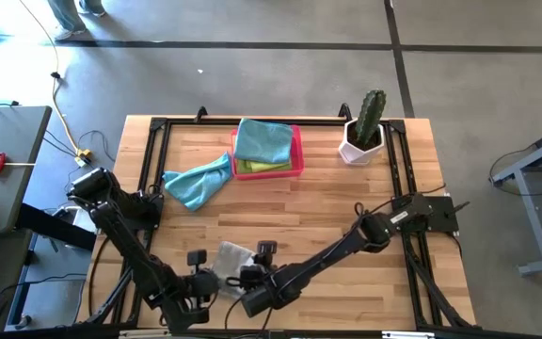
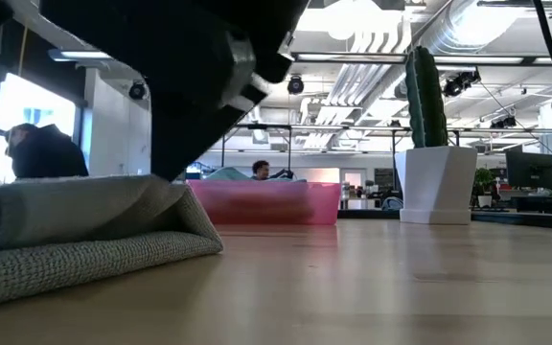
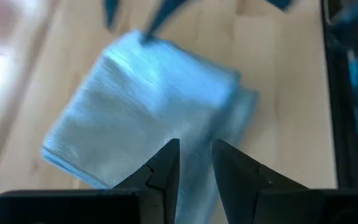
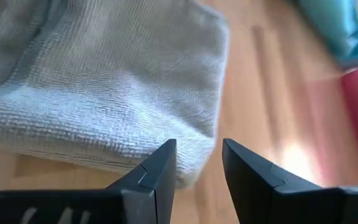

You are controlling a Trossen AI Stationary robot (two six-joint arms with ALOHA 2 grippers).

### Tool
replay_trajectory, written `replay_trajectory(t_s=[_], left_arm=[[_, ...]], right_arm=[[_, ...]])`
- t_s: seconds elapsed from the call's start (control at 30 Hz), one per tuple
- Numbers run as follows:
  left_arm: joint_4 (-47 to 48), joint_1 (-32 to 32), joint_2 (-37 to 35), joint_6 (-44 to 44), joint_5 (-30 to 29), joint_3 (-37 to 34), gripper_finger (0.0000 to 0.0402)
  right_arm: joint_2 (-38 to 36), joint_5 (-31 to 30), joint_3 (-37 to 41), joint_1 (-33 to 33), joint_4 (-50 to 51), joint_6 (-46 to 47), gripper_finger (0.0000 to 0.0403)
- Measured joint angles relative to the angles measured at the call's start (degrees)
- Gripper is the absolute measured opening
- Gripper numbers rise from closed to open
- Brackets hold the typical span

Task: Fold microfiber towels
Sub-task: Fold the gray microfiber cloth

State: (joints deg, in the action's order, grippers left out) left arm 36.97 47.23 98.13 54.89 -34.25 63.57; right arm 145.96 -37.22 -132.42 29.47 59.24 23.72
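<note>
A grey microfiber towel (image 1: 233,256) lies folded on the wooden table near its front edge, one layer doubled over another (image 2: 75,230). My left gripper (image 1: 213,279) hangs open just over the towel's left part (image 3: 142,106), with cloth showing through the narrow gap (image 3: 196,165). My right gripper (image 1: 247,276) stands open at the towel's right corner (image 4: 194,165), fingers slanting down. A teal towel (image 1: 199,181) lies crumpled on the table farther back. Another teal towel (image 1: 263,139) and a lime green one (image 1: 266,167) rest on the pink tray (image 1: 298,151). My right gripper's fingertips (image 4: 160,165) stand on either side of the grey towel's corner edge (image 4: 197,155), slanting down from the table's near right. Whether they touch the cloth I cannot tell. The towel lies flat on the table.
A cactus in a white pot (image 1: 365,132) stands at the back right. A black frame (image 1: 158,127) runs along the table's edges. Bare wood (image 1: 346,202) lies between the grey towel and the tray.
</note>
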Motion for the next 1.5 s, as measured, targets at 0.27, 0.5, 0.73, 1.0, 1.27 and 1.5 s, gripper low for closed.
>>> replay_trajectory(t_s=[0.27,0.5,0.73,1.0,1.27,1.5], left_arm=[[0.62,-3.21,0.0,-0.71,-5.53,0.0,0.0087],[0.55,-5.69,0.64,-1.51,-3.08,-0.04,0.0087],[0.39,-4.38,2.95,1.75,1.07,-0.1,0.0087],[-0.48,-1.27,3.5,6.96,1.14,-0.09,0.0087],[-0.82,-0.17,3.5,8.15,1.12,-0.09,0.0087],[-0.88,-1.94,3.5,8.05,0.62,-0.09,0.0087]], right_arm=[[0.2,16.76,0.0,0.05,-6.59,3.38,0.0123],[0.35,17.37,-0.55,1.08,-6.55,0.25,0.0123],[-0.21,13.93,0.54,1.42,-9.41,-10.17,0.0123],[-0.12,21.19,5.34,-1.81,-10.6,-10.29,0.0123],[-1.34,25.29,5.86,-2.46,2.53,-10.71,0.0123],[-4.55,20.69,6.27,-3.46,20.16,-13.52,0.0123]])
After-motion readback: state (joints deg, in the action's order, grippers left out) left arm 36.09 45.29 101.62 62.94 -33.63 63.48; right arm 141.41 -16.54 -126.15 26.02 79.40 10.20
